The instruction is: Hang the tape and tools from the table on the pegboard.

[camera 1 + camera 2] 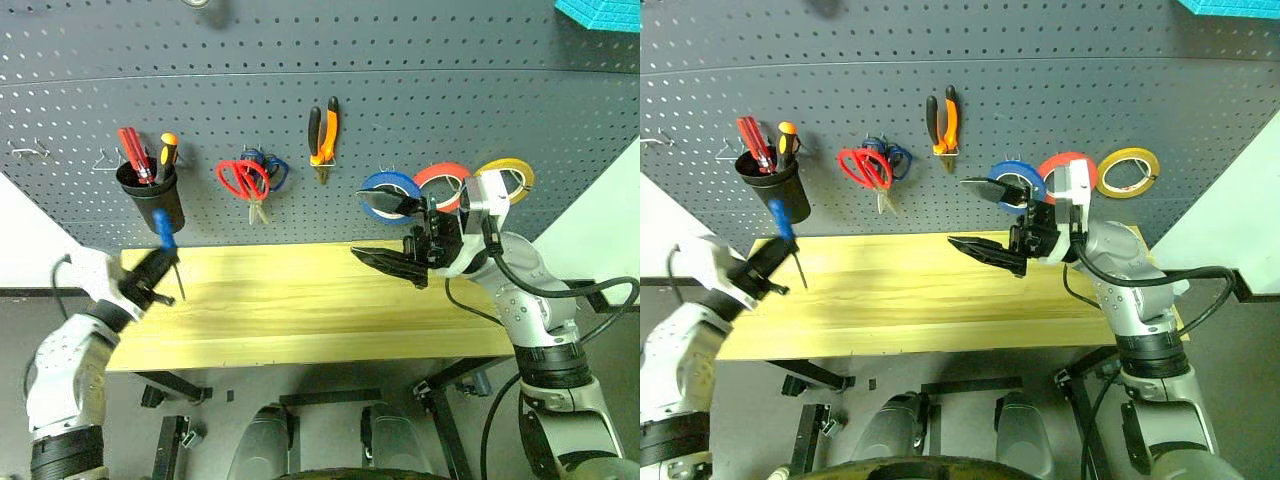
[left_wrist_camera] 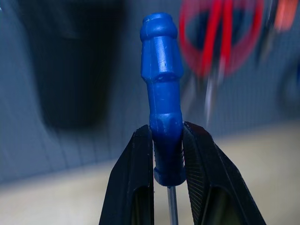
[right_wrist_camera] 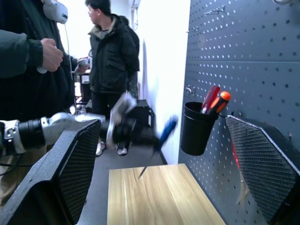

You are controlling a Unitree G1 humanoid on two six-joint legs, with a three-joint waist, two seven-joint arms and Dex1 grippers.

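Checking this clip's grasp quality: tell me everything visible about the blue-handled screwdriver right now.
The blue-handled screwdriver has a slim, glossy blue handle, plastic by its look, with a rounded, ribbed cap and a thin bare metal shaft. The left gripper is shut on the handle's lower end, one of the jaws on each side. It is held clear above the table, handle uppermost and shaft slanting down, just below the black cup on the pegboard. Nothing else touches it.
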